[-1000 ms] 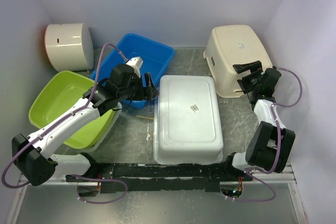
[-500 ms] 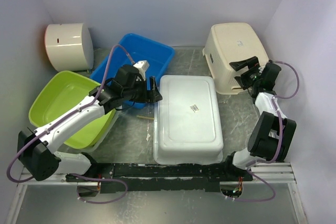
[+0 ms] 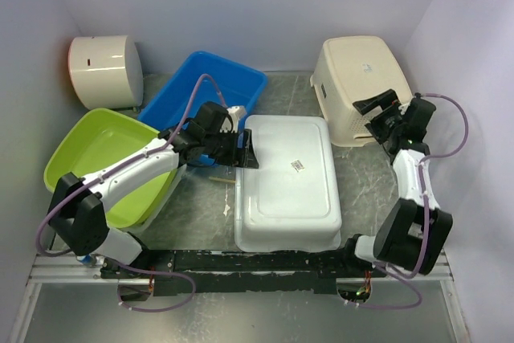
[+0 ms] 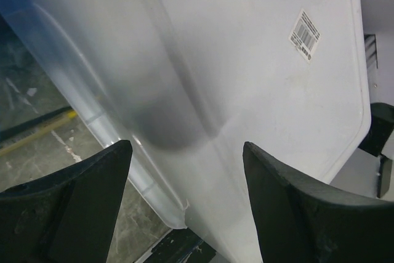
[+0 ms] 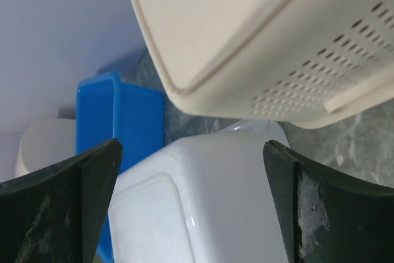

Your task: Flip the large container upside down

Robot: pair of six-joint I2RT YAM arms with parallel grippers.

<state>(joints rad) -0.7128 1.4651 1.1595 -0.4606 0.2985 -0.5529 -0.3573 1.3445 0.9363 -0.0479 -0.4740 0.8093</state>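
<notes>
The large container (image 3: pixel 287 190) sits in the middle of the table (image 3: pixel 197 208), close to the near edge. It rests mouth down with its smooth white base facing up, and a small barcode sticker (image 3: pixel 299 165) shows on that base. In the left wrist view the same sticker (image 4: pixel 305 34) appears on the glossy base, whose long rim runs down across the picture. The left gripper (image 3: pixel 246 152) hovers at the container's far-left corner with its jaws spread wide and nothing between them. Whether a finger (image 4: pixel 77 210) touches the plastic cannot be told. A thin yellowish strip (image 3: pixel 225 181) lies on the table just beside the container's left wall. A blue tub (image 3: pixel 217 79) stands open side up to the far left of the container, just behind the left gripper. A lime green tub (image 3: pixel 92 154) sits further left, leaning up from the table. In the far-left corner stands a rounded white canister (image 3: pixel 104 70). To the far right, a cream perforated basket (image 3: pixel 361 74) stands upside down near the container's far-right corner. The right gripper (image 3: pixel 374 116) hangs just beside the basket's near side, wide open and empty. Its wrist camera looks past the basket (image 5: pixel 246 35) toward the container (image 5: pixel 215 214) and the blue tub (image 5: pixel 114 121).
</notes>
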